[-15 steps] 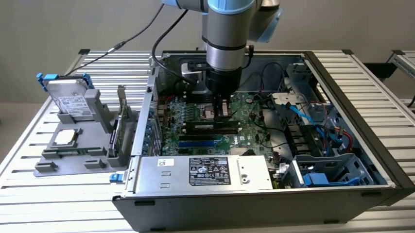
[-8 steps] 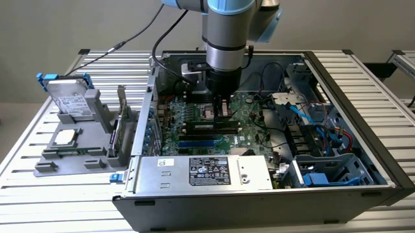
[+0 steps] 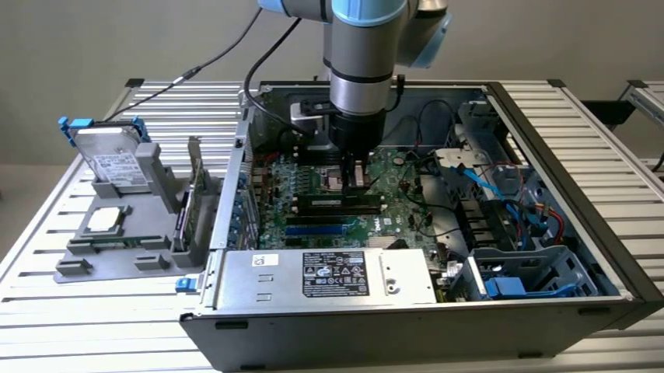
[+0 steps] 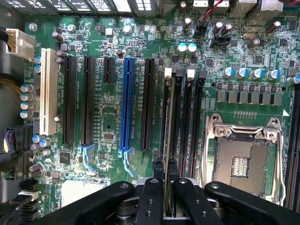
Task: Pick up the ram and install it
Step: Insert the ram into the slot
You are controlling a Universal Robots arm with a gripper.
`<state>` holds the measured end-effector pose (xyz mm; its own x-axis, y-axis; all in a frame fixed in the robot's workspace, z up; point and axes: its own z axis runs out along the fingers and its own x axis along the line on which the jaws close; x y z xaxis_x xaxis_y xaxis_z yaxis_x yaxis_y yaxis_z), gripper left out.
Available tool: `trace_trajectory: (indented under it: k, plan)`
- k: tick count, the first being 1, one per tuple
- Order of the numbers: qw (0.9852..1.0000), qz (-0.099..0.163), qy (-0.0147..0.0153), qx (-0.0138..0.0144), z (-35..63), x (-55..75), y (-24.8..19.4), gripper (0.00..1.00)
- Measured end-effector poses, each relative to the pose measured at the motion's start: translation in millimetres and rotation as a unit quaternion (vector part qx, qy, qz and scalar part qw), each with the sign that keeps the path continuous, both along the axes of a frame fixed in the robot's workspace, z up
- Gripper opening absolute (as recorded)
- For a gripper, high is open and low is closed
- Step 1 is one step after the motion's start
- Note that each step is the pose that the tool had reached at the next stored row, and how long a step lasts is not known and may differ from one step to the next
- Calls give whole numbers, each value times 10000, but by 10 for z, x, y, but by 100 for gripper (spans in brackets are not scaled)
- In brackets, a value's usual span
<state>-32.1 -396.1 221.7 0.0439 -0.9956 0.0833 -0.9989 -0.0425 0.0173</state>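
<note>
My gripper point(image 4: 165, 174) is shut on the ram point(image 4: 169, 122), which I see edge-on as a thin stick running from between the black fingers point(image 4: 157, 176) along the motherboard's black memory slots point(image 4: 185, 122). The stick lies in line with the slot beside the white latches; I cannot tell whether it is seated. In the exterior view the gripper point(image 3: 350, 180) points straight down inside the open computer case point(image 3: 565, 163), just above the green motherboard point(image 3: 311, 221).
An empty processor socket point(image 4: 241, 159) lies right beside the memory slots. Blue and black expansion slots point(image 4: 126, 103) run parallel. The power supply point(image 3: 332, 276) and drive cage point(image 3: 518, 276) bound the case's front. A grey fixture point(image 3: 114, 249) outside holds a hard drive point(image 3: 109, 159) and a green card point(image 3: 194, 194).
</note>
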Motion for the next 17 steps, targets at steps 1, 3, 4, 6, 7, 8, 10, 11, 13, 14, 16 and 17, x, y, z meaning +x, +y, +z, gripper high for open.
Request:
trace_trajectory:
  k: [1, 3, 4, 6, 7, 8, 10, 11, 13, 14, 16, 17]
  plan:
    - [10000, 0, 0, 0, -3, 0, 3, 14]
    - [10000, 0, 0, -4, -8, 0, 9, 14]
    - [10000, -1, 0, -4, -12, 0, 13, 14]
    - [10000, -1, 0, -7, -17, 0, 18, 14]
    - [10000, -1, 0, -9, -20, 0, 21, 14]
    - [10000, 0, 0, -13, -22, 1, 23, 14]
    - [10000, 0, 1, -24, -23, 0, 23, 14]
    - [10000, -1, 1, -27, -24, -1, 23, 14]
    - [10000, -1, 0, -31, -25, -3, 23, 14]
    - [10000, -1, 0, -34, -25, -4, 23, 14]
    - [10000, -1, 0, -40, -25, -5, 23, 14]
    - [10000, 0, 0, -44, -25, -5, 23, 14]
